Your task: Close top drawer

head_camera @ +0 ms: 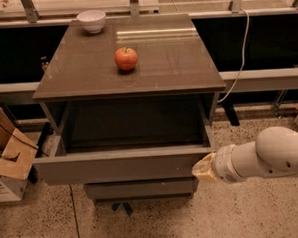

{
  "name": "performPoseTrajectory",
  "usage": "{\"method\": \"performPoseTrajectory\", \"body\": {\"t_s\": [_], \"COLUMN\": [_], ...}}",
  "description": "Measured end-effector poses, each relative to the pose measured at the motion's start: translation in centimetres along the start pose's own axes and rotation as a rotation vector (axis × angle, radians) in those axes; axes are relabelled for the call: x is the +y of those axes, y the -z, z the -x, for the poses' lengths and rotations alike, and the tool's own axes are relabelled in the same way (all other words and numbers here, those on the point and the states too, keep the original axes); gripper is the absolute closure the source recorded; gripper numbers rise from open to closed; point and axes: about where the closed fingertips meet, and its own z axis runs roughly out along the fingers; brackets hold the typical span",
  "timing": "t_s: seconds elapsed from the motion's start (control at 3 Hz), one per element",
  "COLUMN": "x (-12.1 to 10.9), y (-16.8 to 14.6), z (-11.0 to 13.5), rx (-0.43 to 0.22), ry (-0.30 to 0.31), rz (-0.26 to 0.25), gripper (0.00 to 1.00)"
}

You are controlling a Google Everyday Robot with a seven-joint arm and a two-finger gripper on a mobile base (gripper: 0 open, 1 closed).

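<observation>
The top drawer (124,165) is pulled far out from under the brown tabletop (176,64). It is a wide, shallow grey-brown box with a plain flat front panel, and its inside looks empty. My gripper (202,169) comes in from the right on a white arm (271,159). Its pale tip sits at the right end of the drawer's front panel, at or touching the corner.
A red apple (126,58) and a white bowl (92,20) sit on the tabletop. A narrower grey drawer front (140,189) shows below the open drawer. An open cardboard box (8,158) stands on the speckled floor at left. A white cable (243,46) hangs at right.
</observation>
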Motion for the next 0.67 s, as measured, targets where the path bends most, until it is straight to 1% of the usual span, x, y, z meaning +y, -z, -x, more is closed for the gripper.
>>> {"method": "performPoseTrajectory", "body": {"t_s": [0.33, 0.67], "x": [-2.82, -3.17], "y": [-1.27, -1.42], "z": [2.83, 3.23], "rx": [-0.095, -0.106], "ry": [0.033, 0.037], "rz": [-0.032, -0.035], "gripper": [1.0, 0.77]}}
